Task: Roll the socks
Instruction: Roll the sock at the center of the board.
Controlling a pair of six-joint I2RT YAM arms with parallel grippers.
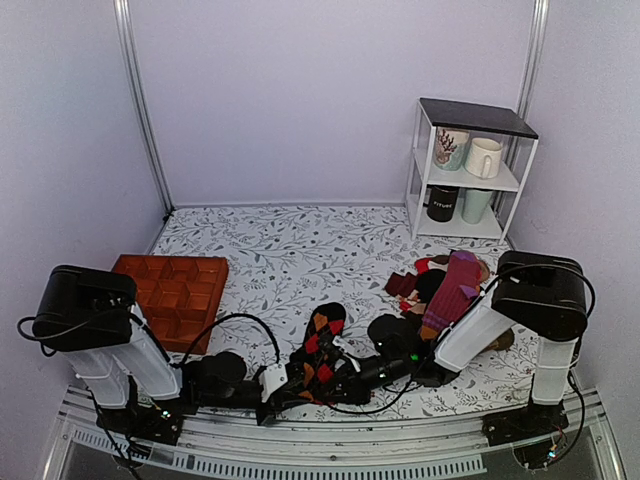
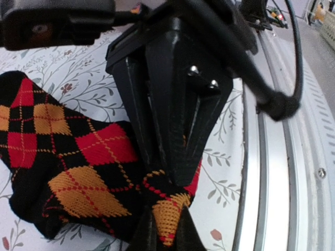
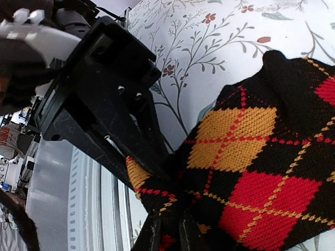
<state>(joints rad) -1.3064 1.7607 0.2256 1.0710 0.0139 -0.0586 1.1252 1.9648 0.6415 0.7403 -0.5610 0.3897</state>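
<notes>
**A:** Where are the socks lying?

**B:** The socks [image 1: 322,345] are lying on the bench [image 1: 300,250], close to its near edge, between the two arms. Their far end is pointing away from the arm bases. Their near end is bunching up where both pincers are meeting.

**A:** What is the left pincer doing?

**B:** The left pincer [image 2: 165,230] is squeezing almost together on that near end. In its own wrist view an orange diamond of the knit is showing between its fingertips.

**A:** And the right one?

**B:** The right pincer [image 3: 166,235] is clamping the same bunched end, jaws nearly closed with a thin fold of knit between them. The two pincers are coming in from opposite sides and sitting just beside each other.

**A:** Is the rest of the fabric lifting?

**B:** Most of it is resting flat on the flowered cloth and puckering only near the grips. I cannot tell whether one sock is lying on top of the other.

**A:** What else is sitting on the bench?

**B:** An orange tray [image 1: 175,290] with compartments is sitting at the left, well apart from the socks. A heap of other socks [image 1: 445,285] is lying at the right, near the right arm. A white shelf unit [image 1: 475,118] is standing in the far right corner, holding mugs [image 1: 483,157].
</notes>
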